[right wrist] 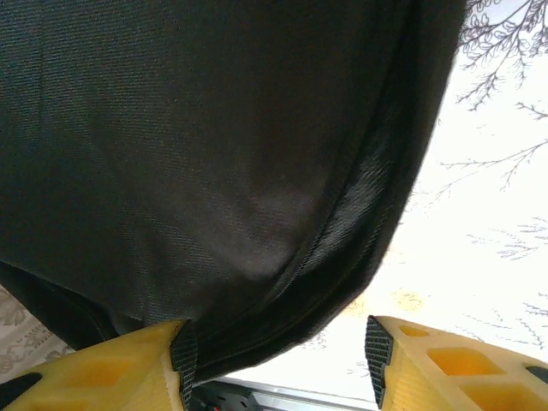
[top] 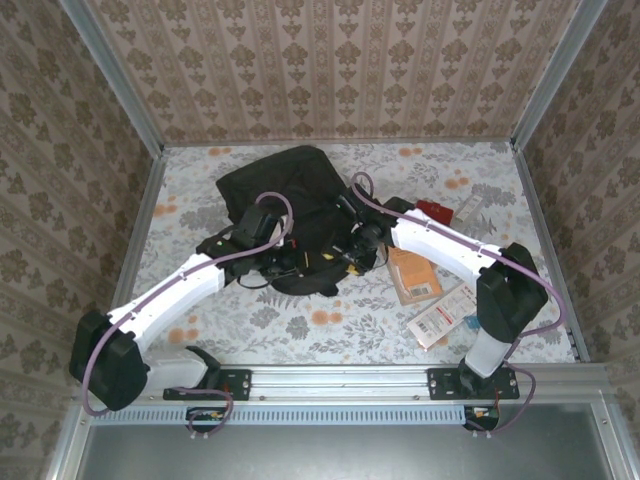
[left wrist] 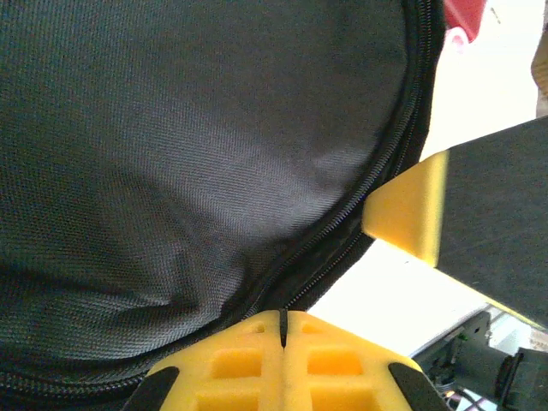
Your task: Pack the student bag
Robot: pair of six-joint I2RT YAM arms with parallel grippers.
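Observation:
The student bag, a black fabric backpack, lies in the middle of the table, and both grippers are at its near edge. My left gripper is shut, its yellow fingers pressed together on a thin black zipper pull where the bag's zipper curves past. From above, the left gripper sits at the bag's near rim. My right gripper is open around the bag's edge; its left pad touches the fabric and its right pad stands apart. One of its yellow fingers appears in the left wrist view.
To the right of the bag lie an orange book, a white and red packet, a red item and a small white item. Patterned walls close in the table on three sides.

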